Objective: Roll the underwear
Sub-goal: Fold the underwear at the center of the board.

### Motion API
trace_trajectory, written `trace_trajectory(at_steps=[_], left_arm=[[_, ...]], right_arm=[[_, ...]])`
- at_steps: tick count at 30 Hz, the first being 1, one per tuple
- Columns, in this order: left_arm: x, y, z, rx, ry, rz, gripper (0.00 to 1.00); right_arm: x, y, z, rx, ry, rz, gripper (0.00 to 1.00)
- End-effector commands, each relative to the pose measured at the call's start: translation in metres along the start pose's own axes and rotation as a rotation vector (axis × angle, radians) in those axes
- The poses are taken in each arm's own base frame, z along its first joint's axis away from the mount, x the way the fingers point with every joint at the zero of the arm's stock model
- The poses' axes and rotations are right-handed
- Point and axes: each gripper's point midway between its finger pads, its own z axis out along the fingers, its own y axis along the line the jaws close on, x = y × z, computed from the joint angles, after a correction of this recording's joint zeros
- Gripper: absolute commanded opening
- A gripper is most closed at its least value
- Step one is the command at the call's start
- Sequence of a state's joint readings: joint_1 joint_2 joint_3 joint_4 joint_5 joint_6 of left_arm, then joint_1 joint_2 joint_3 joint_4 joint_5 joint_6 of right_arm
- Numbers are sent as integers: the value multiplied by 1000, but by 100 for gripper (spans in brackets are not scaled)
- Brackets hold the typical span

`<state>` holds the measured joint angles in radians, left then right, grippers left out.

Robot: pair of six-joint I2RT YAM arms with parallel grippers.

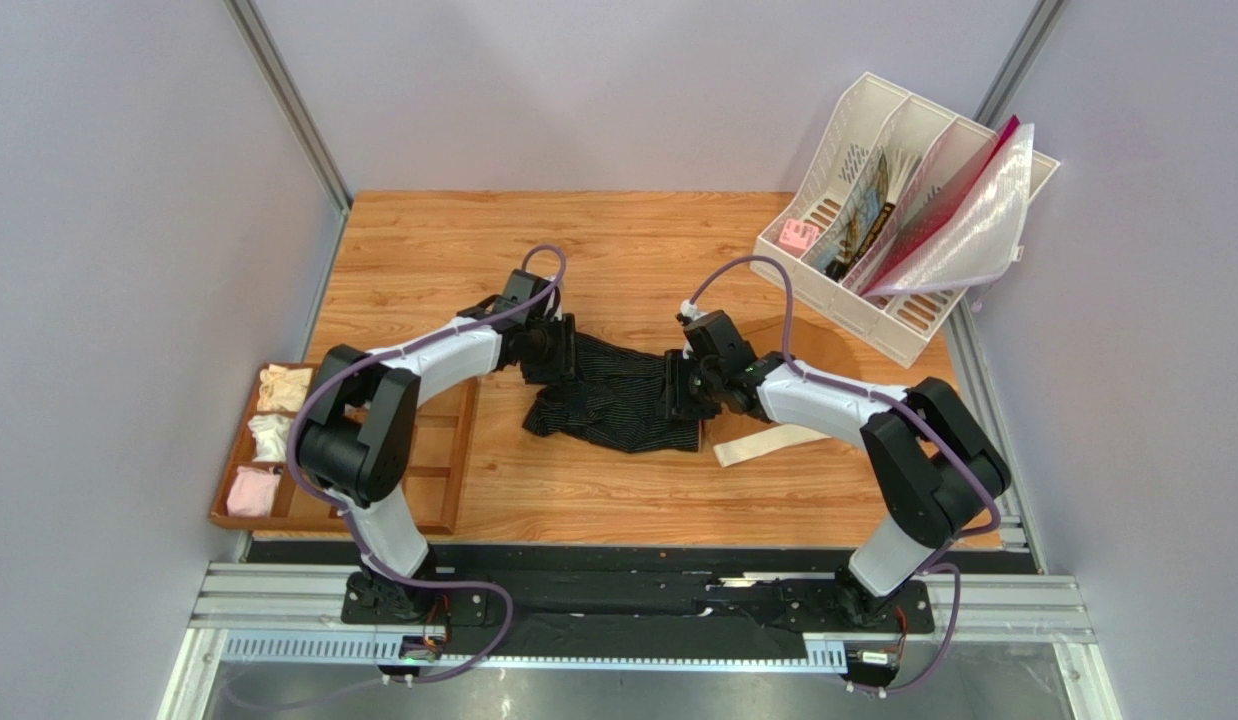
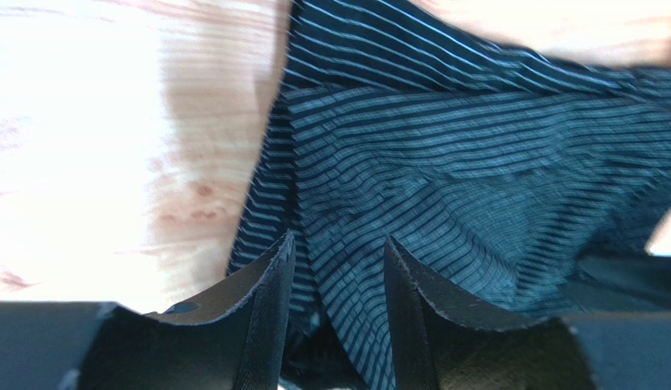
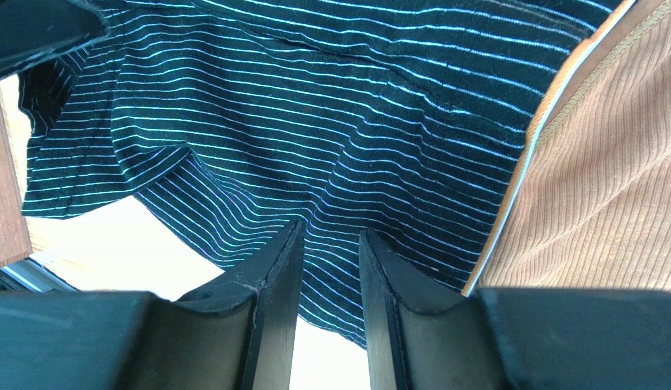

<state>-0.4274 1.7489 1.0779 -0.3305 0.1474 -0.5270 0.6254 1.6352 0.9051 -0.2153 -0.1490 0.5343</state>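
The underwear [image 1: 618, 393], black with fine pale stripes, lies crumpled and stretched sideways at the middle of the wooden table [image 1: 640, 240]. My left gripper [image 1: 555, 348] is at its left end. In the left wrist view a fold of the underwear [image 2: 445, 162] bunches up between the left gripper [image 2: 339, 248] fingers, which are closing on it. My right gripper [image 1: 697, 383] is at the right end. In the right wrist view the right gripper [image 3: 331, 231] is shut on the near edge of the underwear [image 3: 314, 106], with bright table showing beneath.
Plain brown briefs [image 1: 821, 353] with a cream waistband [image 1: 768, 446] lie under my right arm, touching the underwear's right edge; they show as brown briefs [image 3: 616, 162] in the right wrist view. A wooden tray [image 1: 445, 450] holding pale cloths sits left. A white file rack [image 1: 821, 165] stands back right.
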Motion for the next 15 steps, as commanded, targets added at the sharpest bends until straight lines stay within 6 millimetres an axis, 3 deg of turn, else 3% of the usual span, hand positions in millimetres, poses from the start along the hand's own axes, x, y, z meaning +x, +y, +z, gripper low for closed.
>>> trace_trajectory(at_steps=[1, 10, 15], left_arm=[[-43, -9, -1, -7, -129, 3, 48], [-59, -3, 16, -48, -131, 25, 43], [-57, 7, 23, -101, -113, 21, 41]], right_arm=[[-12, 8, 0, -32, -42, 3, 36], [-8, 7, 0, -28, -31, 3, 35], [-5, 4, 0, -22, -23, 4, 36]])
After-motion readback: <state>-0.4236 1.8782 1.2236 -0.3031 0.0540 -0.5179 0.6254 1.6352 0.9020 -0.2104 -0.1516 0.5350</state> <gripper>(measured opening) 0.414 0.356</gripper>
